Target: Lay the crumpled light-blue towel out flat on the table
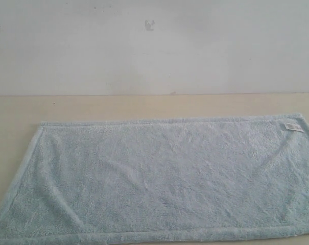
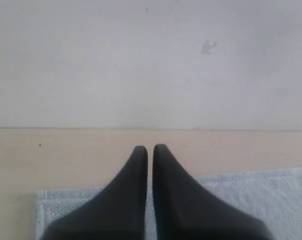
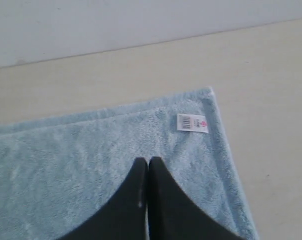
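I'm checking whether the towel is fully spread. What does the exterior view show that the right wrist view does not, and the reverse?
Only the exterior view shows nearly the whole light-blue fluffy terry towel lying flat, including its far left corner and near hem; no gripper appears there. Only the right wrist view shows the black right gripper, shut, over the towel. Both show the small white label near one corner, the pale beige table and the off-white wall.

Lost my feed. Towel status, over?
Left gripper shut, empty. Right gripper shut, empty. Towel flat on table, faint creases. No obstruction seen.
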You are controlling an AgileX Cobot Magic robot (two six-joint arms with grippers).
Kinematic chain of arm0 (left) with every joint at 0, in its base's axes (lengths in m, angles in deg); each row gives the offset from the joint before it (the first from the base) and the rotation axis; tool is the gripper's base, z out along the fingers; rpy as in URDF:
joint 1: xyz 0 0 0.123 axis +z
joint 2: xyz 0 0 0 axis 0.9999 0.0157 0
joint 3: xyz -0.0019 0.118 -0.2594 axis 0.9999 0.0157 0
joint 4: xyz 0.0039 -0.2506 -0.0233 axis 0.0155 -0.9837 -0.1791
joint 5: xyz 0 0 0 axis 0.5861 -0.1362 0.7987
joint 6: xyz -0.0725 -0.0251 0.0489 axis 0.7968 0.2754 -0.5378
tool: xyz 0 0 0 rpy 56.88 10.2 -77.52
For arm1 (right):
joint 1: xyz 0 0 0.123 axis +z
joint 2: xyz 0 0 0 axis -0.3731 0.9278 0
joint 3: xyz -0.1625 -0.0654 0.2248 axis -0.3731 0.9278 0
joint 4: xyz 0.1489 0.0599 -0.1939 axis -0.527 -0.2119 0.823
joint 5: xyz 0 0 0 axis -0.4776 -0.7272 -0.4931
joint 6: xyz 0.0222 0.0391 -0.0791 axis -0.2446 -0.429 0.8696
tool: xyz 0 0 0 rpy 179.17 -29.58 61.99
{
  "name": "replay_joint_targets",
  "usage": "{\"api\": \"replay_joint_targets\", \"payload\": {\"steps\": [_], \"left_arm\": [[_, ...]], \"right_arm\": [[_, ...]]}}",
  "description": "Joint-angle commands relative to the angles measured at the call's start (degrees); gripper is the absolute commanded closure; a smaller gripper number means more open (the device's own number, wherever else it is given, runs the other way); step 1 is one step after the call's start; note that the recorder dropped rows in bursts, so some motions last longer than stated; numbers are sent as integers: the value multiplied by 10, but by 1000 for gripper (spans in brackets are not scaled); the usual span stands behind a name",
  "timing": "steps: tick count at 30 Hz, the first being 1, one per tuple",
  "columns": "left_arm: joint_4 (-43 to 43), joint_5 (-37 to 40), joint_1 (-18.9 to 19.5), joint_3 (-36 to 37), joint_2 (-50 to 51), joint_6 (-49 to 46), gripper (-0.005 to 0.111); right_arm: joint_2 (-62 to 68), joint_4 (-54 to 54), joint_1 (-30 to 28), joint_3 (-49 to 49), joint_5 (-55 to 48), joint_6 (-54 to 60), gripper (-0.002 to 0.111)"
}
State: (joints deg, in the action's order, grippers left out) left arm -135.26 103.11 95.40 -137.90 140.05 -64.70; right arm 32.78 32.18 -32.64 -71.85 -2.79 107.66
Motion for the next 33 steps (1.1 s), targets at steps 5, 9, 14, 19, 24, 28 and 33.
{"api": "replay_joint_targets", "payload": {"steps": [5, 9, 14, 19, 24, 28, 33], "left_arm": [[458, -5, 0, 76, -258, 581, 103], [462, 43, 0, 79, -288, 593, 103], [520, 53, 0, 96, -368, 605, 103], [534, 50, 0, 132, -451, 614, 103], [530, 66, 0, 139, -478, 614, 103], [531, 64, 0, 139, -491, 611, 103], [531, 66, 0, 139, -494, 611, 103]], "right_arm": [[-159, -243, 1, 4, -106, 58, 108], [-192, -266, 24, 4, -138, 127, 108], [-297, -266, 64, 20, -116, 208, 108], [-390, -267, 74, 90, -70, 204, 108], [-413, -267, 74, 119, -125, 189, 108], [-418, -263, 74, 120, -165, 186, 108], [-418, -263, 74, 120, -170, 186, 108]]}}
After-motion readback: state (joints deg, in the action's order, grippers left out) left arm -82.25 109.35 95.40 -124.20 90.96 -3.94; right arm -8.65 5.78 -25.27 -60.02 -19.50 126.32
